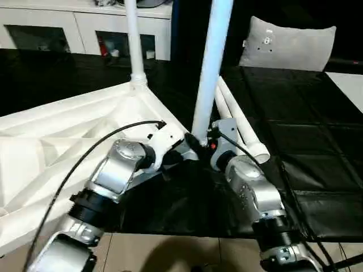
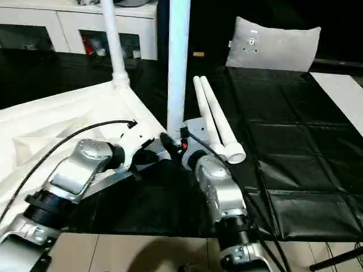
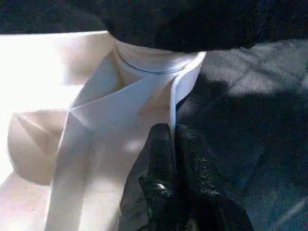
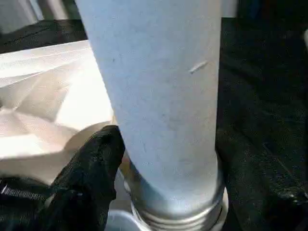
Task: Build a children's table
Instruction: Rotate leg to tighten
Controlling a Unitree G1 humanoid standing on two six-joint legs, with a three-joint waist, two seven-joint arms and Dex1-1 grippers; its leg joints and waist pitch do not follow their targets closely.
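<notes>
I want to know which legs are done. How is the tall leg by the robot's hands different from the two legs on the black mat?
The tall leg stands upright; the two loose legs lie flat, side by side. The tall leg's lower end sits at a corner of the table top; the loose legs lie off it on the black mat. The right tool is at the tall leg's base; nothing touches the loose legs. All are long white tubes.
</notes>
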